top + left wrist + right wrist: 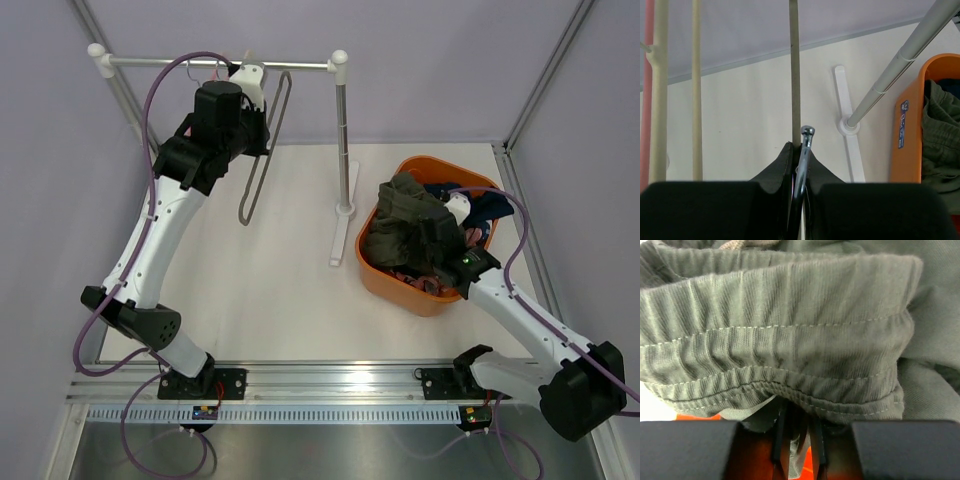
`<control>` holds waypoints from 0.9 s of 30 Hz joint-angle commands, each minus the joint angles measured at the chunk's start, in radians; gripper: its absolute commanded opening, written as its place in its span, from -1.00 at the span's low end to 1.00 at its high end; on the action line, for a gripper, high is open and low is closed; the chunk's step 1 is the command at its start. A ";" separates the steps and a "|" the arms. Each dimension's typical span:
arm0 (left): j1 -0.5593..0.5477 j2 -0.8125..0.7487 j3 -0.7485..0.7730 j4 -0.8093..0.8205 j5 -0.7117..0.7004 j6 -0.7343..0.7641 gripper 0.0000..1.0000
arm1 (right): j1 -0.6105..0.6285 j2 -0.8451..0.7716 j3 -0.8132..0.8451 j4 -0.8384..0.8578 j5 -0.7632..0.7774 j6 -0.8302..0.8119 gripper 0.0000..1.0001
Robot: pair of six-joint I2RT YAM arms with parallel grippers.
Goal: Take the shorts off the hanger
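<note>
— At the far edge of the surface, under the rail [200, 62], is there any cloth on the hanger [262, 150]?
— No, it is bare wire. The left gripper [799, 150] is closed tight on its metal wire, up at the rail.
— So where are the shorts?
— All in the orange basket [378, 280] by the right edge of the surface. The olive shorts [405, 225] lie on top, the navy shorts [488, 207] show at the far side, and a small piece of the pink shorts [412, 280] shows at the near rim, I think.
— And the right gripper [796, 437]?
— It is down in the basket, against the olive waistband. The jaws stand a little apart with a fold of olive cloth between them; I cannot tell if it grips or only touches.
— Then the task is nearly finished?
— I judge so: nothing is left to take off; only the arms must draw away.
— The count?
— Three shorts, several hangers, one basket, one rail, two grippers.
</note>
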 commanded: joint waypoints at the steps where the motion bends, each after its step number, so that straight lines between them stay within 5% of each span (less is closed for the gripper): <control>1: 0.016 -0.031 0.042 0.022 0.044 0.023 -0.78 | -0.004 -0.023 0.012 0.033 0.000 0.029 -0.49; 6: 0.089 -0.022 0.074 0.017 0.228 0.011 -0.73 | -0.002 -0.127 0.046 0.034 0.023 -0.030 0.01; 10: 0.143 -0.017 0.084 0.052 0.323 -0.026 -0.72 | -0.004 -0.202 0.100 0.013 0.037 -0.103 0.23; 19: 0.152 0.095 0.203 0.092 0.349 -0.079 -0.72 | -0.004 -0.258 0.206 -0.030 0.035 -0.179 0.34; 27: 0.130 0.049 0.083 0.101 0.328 -0.061 -0.69 | -0.004 -0.251 0.236 -0.046 -0.014 -0.204 0.46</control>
